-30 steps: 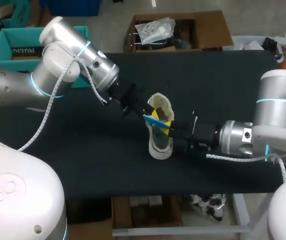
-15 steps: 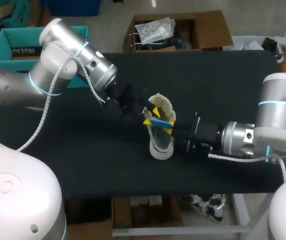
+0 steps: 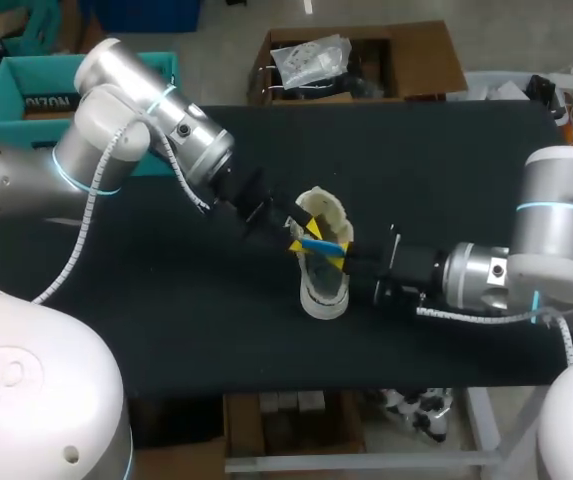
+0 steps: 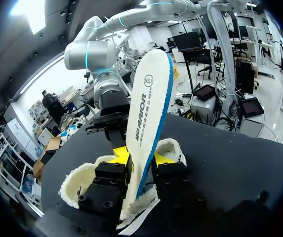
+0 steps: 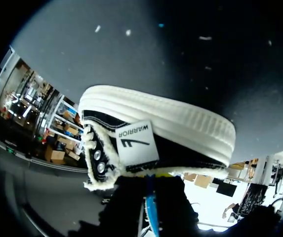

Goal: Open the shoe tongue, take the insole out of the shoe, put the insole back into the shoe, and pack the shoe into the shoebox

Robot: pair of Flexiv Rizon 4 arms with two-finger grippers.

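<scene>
**Insole pinched in my right hand, right over the shoe**

Here we are at the middle of the black surface (image 3: 166, 320). The shoe (image 3: 322, 296) sits there with its sole down and its opening facing up, pale fleecy collar spread wide. My left hand (image 3: 302, 230) comes in from the left side and is closing around the insole (image 4: 148, 108). One yellow fingertip (image 4: 122, 155) is beside one face and its partner beside the other face, so it is not yet a firm two-sided pinch.

From my left wrist the insole stands tall on its edge between those tips, white with a blue rim running up one side. The shoe's fleece curls out on both sides of the hand. From above, the insole shows only as a short blue strip across the shoe's opening. Whether its lower end is inside the shoe, I cannot tell.

My right hand (image 3: 339, 258) reaches in from the right and sits tight against the side of the shoe, level with the opening and just beside my left hand. My right wrist sees the shoe's flank up close — thick white sole, dark upper, a white label. That hand is clenched on the insole.
</scene>
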